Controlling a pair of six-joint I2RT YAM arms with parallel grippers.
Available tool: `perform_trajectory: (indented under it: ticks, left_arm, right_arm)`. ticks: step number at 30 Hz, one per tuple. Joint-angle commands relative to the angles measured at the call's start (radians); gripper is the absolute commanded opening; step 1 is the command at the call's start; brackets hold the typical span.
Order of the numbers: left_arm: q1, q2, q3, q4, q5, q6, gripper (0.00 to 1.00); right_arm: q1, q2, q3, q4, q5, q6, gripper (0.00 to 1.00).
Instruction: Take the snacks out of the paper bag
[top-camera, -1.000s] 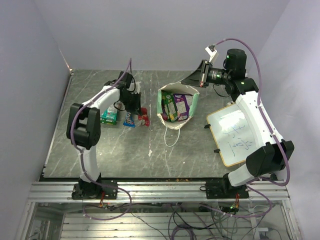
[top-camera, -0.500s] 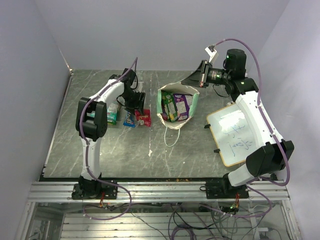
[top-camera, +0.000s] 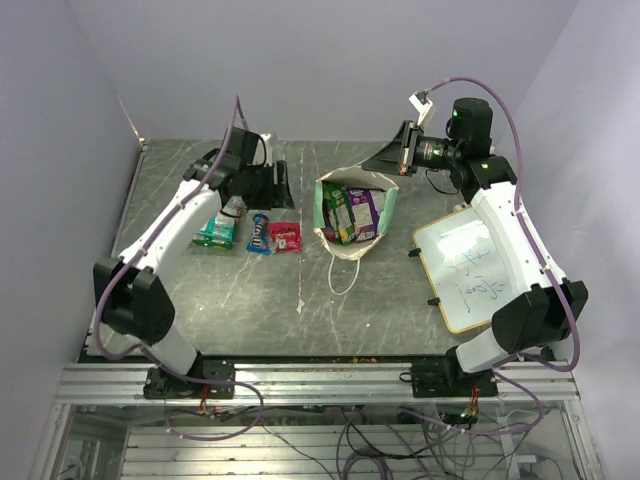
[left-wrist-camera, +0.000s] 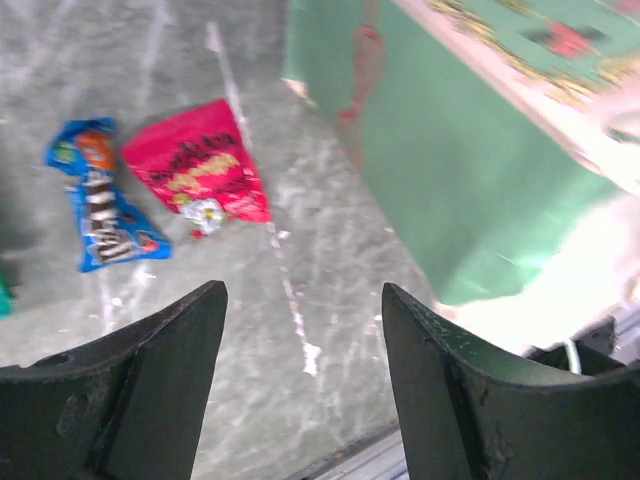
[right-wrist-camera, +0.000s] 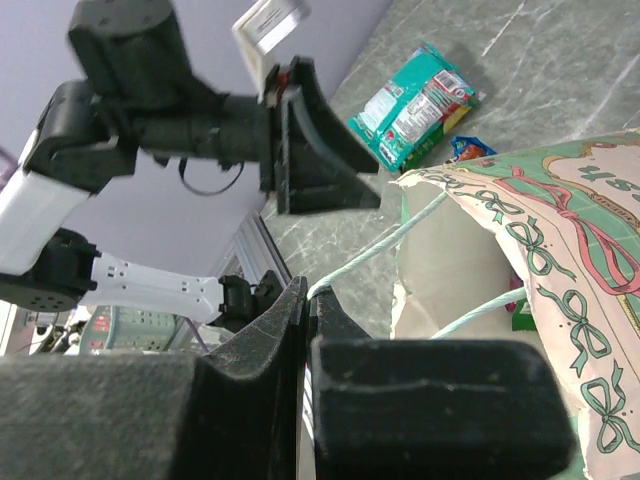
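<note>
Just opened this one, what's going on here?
The right tool is shut on the paper bag by its string handle. The left tool hovers open and empty beside the bag. A green bag, blue bar and red packet lie out on the table; a purple packet and green packet are inside the bag, not yet removed.

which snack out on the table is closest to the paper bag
The red packet lies nearest the paper bag; the blue bar and green bag sit farther left.

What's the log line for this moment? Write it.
left gripper open, empty | right gripper shut on bag handle | out: green packet, blue bar, red packet | bag: snacks inside
</note>
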Motion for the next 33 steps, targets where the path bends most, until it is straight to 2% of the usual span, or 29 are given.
perform_trajectory:
  ticks: [1,5,9,13,18,22,25,33]
  left_arm:
    - [-0.116,-0.083,-0.086,0.131,-0.067,-0.190,0.74]
    - [-0.198,-0.144,-0.074,0.146,-0.157,-0.267,0.71]
    - [-0.285,-0.233,-0.104,0.218,-0.285,-0.321,0.60]
    - [-0.351,-0.282,-0.118,0.291,-0.362,-0.296,0.44]
    - [-0.447,-0.292,-0.148,0.386,-0.395,-0.242,0.37]
    - [-0.510,-0.258,-0.189,0.457,-0.403,-0.236,0.31]
    - [-0.565,-0.206,-0.161,0.462,-0.447,-0.198,0.25]
    - [-0.601,-0.061,-0.199,0.571,-0.562,-0.176,0.24]
  right_arm:
    - [0.002,0.000,-0.003,0.012,-0.022,-0.017,0.00]
    - [0.004,-0.001,-0.012,0.021,-0.026,-0.014,0.00]
    - [0.006,-0.003,-0.009,0.028,-0.018,-0.017,0.00]
    - [0.005,-0.007,0.003,0.032,-0.006,-0.018,0.00]
    - [0.005,-0.016,0.004,0.038,-0.004,-0.015,0.00]
    - [0.007,-0.026,-0.021,0.055,-0.006,-0.005,0.00]
    - [0.007,-0.026,-0.021,0.053,-0.009,-0.001,0.00]
    - [0.010,-0.024,0.005,0.034,-0.002,-0.001,0.00]
